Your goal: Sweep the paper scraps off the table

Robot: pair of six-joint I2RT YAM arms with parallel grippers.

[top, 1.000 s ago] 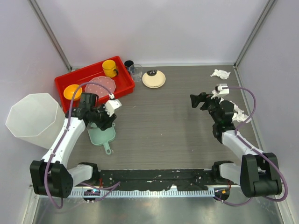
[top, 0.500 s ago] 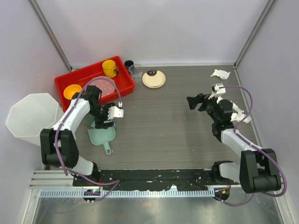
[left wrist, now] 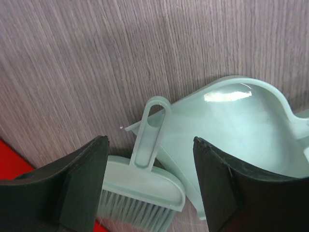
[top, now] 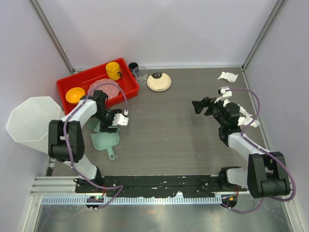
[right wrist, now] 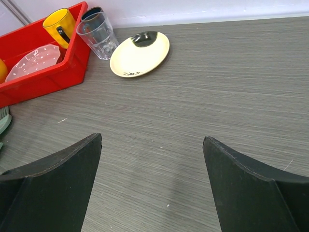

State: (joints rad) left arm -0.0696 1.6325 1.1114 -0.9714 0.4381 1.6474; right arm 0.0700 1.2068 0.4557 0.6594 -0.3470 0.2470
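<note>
Brush handle (left wrist: 153,130) lay between spread jaws of left gripper (left wrist: 150,154), newly swung in; we judged pickup next; right gripper (top: 199,106) spread, empty; scraps (top: 228,76) at 1 o'clock.

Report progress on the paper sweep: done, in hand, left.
Done: nothing; paper scraps lie at the far right corner of the table. In hand: the left claw hangs open over the brush beside the dustpan, not gripping. Left: grasp the brush, sweep the scraps; right claw is open, empty.
</note>
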